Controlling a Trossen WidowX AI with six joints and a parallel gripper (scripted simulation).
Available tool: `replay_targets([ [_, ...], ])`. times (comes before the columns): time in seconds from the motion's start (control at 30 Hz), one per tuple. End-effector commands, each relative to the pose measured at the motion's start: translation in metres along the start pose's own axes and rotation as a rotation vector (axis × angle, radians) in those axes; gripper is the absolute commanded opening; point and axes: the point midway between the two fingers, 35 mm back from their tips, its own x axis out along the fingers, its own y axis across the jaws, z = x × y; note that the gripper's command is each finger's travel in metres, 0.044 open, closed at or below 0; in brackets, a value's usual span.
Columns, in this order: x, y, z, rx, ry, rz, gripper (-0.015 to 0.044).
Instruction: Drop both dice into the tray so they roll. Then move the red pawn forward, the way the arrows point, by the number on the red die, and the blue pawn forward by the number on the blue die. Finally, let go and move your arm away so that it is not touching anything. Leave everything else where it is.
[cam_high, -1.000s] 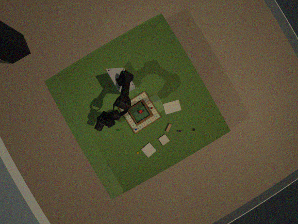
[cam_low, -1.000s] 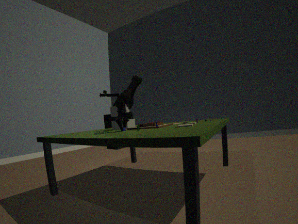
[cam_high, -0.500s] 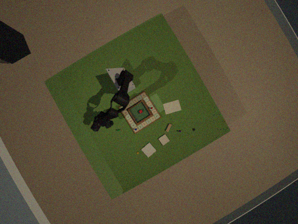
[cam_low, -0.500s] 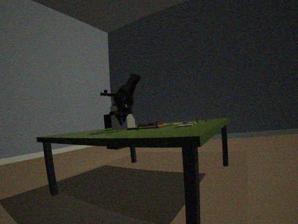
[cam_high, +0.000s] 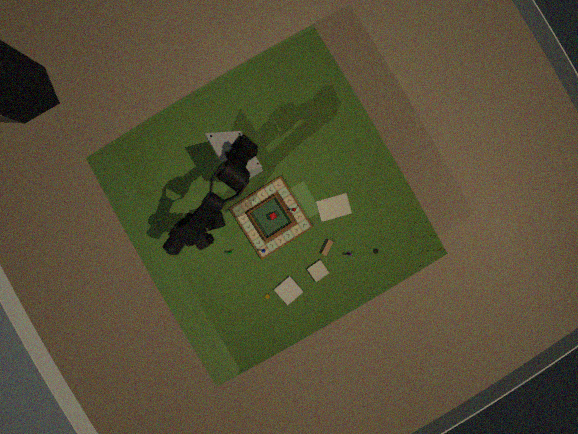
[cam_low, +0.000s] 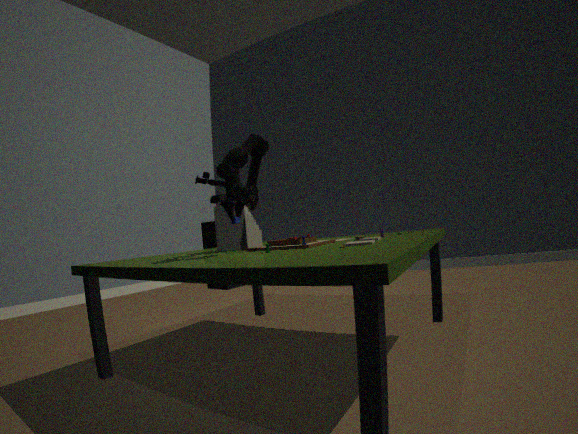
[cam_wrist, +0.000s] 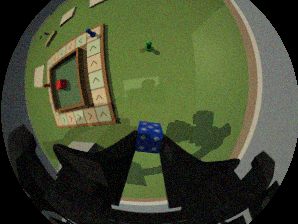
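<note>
My gripper (cam_wrist: 148, 135) (cam_low: 236, 218) is shut on the blue die (cam_wrist: 149, 136) (cam_low: 236, 219) and holds it above the green table, left of the game board (cam_high: 302, 226) (cam_wrist: 100, 90). In the top view the arm hides the die. The red die (cam_high: 272, 216) (cam_wrist: 61, 84) lies in the green tray (cam_high: 262, 220) (cam_wrist: 69, 70) in the middle of the board. The blue pawn (cam_high: 263, 250) (cam_wrist: 89, 31) stands on the board's track near one corner. The red pawn (cam_high: 294, 209) stands on the track at the side away from my gripper.
A green pawn (cam_high: 228, 251) (cam_wrist: 150, 47) stands on the table off the board's lower-left side in the top view. White cards (cam_high: 334, 206) (cam_high: 288, 290) (cam_high: 318, 270), a wooden block (cam_high: 326, 247), and purple (cam_high: 347, 253), black (cam_high: 375, 250) and yellow (cam_high: 267, 296) pawns lie beyond the board.
</note>
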Motion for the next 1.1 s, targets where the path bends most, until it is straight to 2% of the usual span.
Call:
replay_targets([
  [0.0, -0.004, 0.012, 0.007, 0.073, -0.005, -0.01, 0.0],
  [1.07, 0.014, 0.137, 0.039, 0.853, -0.028, -0.016, 0.0],
])
